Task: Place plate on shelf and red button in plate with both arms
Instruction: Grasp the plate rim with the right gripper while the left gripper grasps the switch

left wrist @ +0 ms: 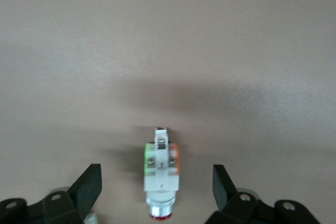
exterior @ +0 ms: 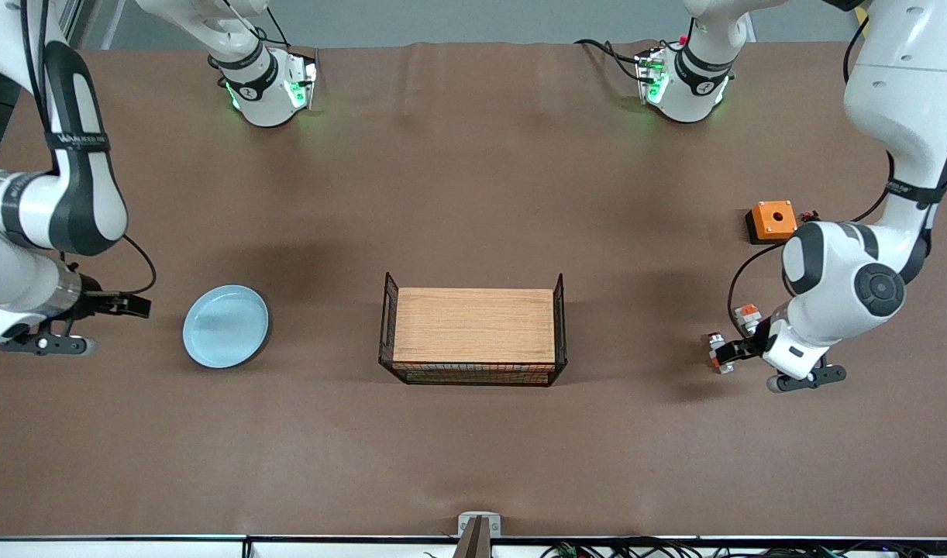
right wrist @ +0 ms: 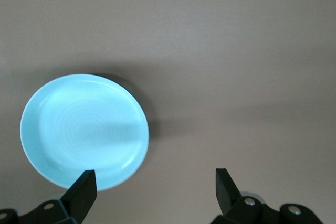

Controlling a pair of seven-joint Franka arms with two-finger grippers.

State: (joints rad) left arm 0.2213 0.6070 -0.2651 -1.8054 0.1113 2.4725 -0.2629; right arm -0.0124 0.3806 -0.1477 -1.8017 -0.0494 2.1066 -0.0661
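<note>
The pale blue plate (exterior: 225, 325) lies on the table toward the right arm's end; it also shows in the right wrist view (right wrist: 84, 129). My right gripper (exterior: 136, 306) is open and empty, raised beside the plate. The red button (exterior: 713, 347), a small white-grey part with a red end, lies on the table toward the left arm's end. In the left wrist view the button (left wrist: 161, 174) lies between the fingers of my open left gripper (left wrist: 156, 170), apart from both. In the front view my left gripper (exterior: 729, 353) is low over it.
A black wire basket (exterior: 387, 325) holding a wooden board stands mid-table. An orange square box with a hole (exterior: 773, 220) sits toward the left arm's end. A stubby white piece with an orange-red top (exterior: 746, 314) lies beside the left gripper.
</note>
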